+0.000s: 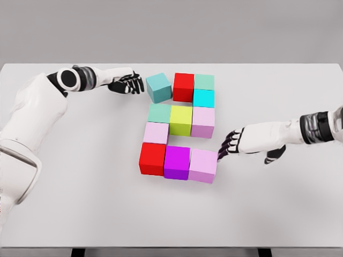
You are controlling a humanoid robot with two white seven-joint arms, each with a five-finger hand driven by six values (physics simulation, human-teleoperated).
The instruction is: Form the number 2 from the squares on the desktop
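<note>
Coloured cubes stand on the white table (80, 203) in the shape of a 2. The top row holds a teal cube (158, 87), slightly turned and apart, a red cube (184, 86) and a pale green cube (204, 82), with a cyan cube (203, 98) below. The middle row has a mint cube (159, 113), a yellow-green cube (181, 119) and a pink cube (203, 121). A pale pink cube (156, 133) links down to a red cube (153, 158), a magenta cube (177, 161) and a lilac cube (203, 165). My left hand (127, 84) sits open just left of the teal cube. Open too, my right hand (229, 143) has its fingertips at the lilac cube's right side.
The table's far edge runs close behind the top row of cubes.
</note>
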